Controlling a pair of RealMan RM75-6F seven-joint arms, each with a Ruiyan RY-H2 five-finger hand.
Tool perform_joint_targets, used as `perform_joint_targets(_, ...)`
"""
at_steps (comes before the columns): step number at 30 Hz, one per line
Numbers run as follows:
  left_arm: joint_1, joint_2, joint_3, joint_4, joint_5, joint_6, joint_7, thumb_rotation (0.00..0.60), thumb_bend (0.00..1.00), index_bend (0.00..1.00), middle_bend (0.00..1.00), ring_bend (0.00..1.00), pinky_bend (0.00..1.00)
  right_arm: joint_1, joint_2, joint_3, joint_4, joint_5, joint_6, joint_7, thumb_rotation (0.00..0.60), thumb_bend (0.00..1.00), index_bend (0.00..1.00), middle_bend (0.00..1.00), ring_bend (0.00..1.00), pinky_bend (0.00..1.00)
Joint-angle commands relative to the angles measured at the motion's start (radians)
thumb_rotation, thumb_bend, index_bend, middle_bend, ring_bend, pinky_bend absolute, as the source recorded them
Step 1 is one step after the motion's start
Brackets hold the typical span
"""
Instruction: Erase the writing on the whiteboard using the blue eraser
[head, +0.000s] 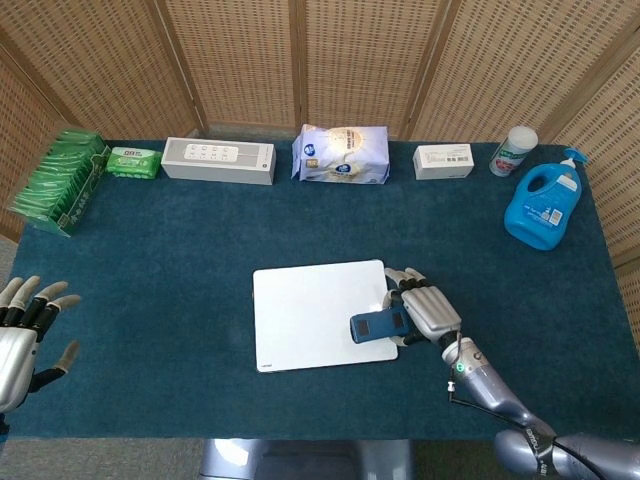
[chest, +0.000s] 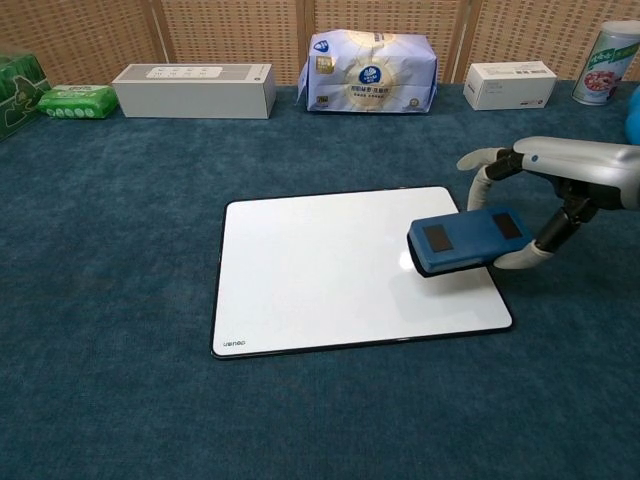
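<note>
While right hand (chest: 560, 195) grips blue rectangular plastic eraser (chest: 468, 240) at its right end, eraser sits over right edge of glossy white rounded-corner whiteboard (chest: 320, 270) on teal carpet-textured table (chest: 120, 300). Left hand (head: 25, 325) near-left, fingers spread, empty.

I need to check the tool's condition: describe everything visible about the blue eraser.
The blue eraser is a flat, rounded rectangular block, seemingly plastic, with two dark rectangular patches on its top face. The right hand grips its right end, fingers curling around its far and near sides. It sits over the right part of the whiteboard, tilted with its right end higher; a shadow beneath suggests it is lifted off the board. The wiping underside is hidden. No writing shows on the board.
</note>
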Motion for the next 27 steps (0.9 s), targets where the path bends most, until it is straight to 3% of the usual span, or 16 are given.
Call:
perform_joint_targets(1,0.001,0.001,0.000,-0.002,0.000,0.001,0.002,0.600,0.43,0.25,0.20,0.04,0.00,0.023,-0.017,0.014,0.022,0.016,-0.026,0.003,0.600,0.22,0.74,0.07,0.00,0.00)
perform_joint_targets(14,0.011,0.007,0.003,0.005,-0.009,0.010,-0.006,0.600,0.43,0.25,0.20,0.04,0.00,0.072,-0.122,0.011,0.170,0.085,-0.100,0.007,0.600,0.22,0.74,0.07,0.00,0.00)
perform_joint_targets(27,0.015,0.007,0.005,0.002,-0.006,0.016,-0.002,0.600,0.43,0.25,0.20,0.04,0.00,0.117,-0.161,0.030,0.238,0.114,-0.145,0.011,0.600,0.22,0.75,0.07,0.00,0.00)
